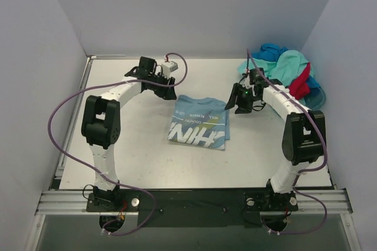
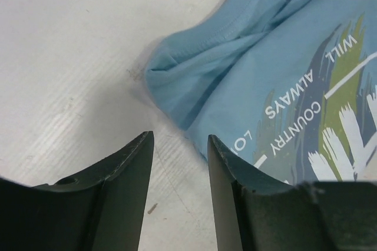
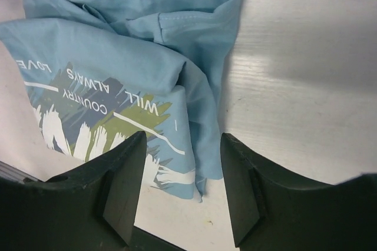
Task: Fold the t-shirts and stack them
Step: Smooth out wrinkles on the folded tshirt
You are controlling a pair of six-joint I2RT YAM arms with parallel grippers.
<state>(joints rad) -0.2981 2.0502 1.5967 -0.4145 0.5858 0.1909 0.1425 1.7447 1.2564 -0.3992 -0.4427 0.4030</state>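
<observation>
Your left tool [image 2: 179,145] is part open and empty, over bare desk [image 2: 70,56], with the folded blue shirt [image 2: 283,74] just beside it on the right. Your right tool [image 3: 182,145] gapes wider, also empty, above that shirt's edge. From overhead, the blue shirt lies mid-desk; the other shirts [image 1: 285,68] sit heaped at the desk's 2 o'clock corner.

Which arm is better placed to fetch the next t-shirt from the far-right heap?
Right. The right end effector, open, hangs near the heap of mint-green, red and blue cloth t-shirts; the left end effector is left of the folded sky-blue cloth t-shirt.
</observation>
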